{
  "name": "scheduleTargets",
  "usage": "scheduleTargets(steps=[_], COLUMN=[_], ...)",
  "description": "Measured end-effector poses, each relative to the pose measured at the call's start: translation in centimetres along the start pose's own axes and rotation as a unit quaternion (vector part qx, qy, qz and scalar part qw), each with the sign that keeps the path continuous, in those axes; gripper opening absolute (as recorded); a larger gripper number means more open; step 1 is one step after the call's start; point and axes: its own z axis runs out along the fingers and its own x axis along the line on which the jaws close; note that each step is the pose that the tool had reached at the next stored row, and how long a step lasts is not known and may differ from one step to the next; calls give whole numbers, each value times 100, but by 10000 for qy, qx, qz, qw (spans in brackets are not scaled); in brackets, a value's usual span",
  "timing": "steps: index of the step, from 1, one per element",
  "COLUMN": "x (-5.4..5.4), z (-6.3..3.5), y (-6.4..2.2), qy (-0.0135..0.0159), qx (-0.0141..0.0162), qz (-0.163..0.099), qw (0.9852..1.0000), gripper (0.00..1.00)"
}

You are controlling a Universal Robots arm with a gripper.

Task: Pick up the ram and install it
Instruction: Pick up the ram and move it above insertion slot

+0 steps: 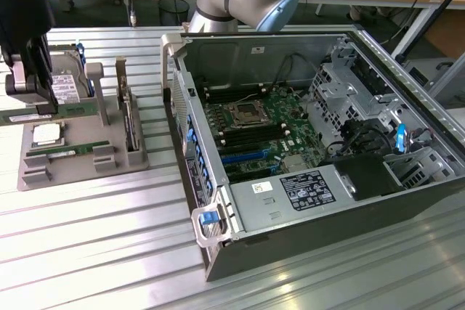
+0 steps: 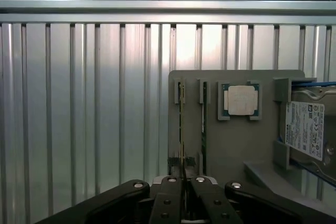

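The ram (image 1: 33,116), a long, thin green circuit-board stick bearing a white label, was seen standing on its long edge, level, at the exterior view's left. It was clamped between the closed fingers of the pincer (image 1: 30,99), over the front slot of the grey tray (image 1: 80,170) on the tabletop (image 1: 87,237). In the wrist view the ram (image 2: 181,129) was shown edge-on as a narrow line. It hung clear of the slot.
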Motion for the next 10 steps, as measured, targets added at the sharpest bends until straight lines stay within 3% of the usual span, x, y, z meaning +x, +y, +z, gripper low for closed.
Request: scheduleTargets(steps=[10], x=[8], z=[-228], y=[5], qy=[0], qx=[0], qz=[0], qw=[10000], gripper=[13])
